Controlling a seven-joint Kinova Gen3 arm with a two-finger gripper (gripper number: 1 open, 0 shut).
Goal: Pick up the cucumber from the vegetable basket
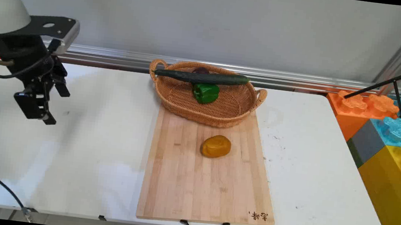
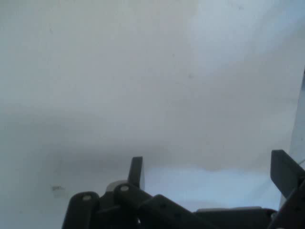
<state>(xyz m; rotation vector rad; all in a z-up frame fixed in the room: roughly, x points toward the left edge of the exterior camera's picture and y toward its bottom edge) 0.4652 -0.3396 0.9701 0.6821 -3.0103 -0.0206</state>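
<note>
Claw (image 1: 45,105) released, gripping nothing, hanging over bare table (image 1: 89,145) well left of the cutting board (image 1: 200,187).

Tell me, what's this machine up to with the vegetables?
Nothing is being handled right now. The arm's tool hangs open and empty above bare white table, well left of the wooden cutting board. An orange-yellow pepper lies on the board. At the board's far end a wicker basket holds a green pepper, with a cucumber across its rim.
</note>
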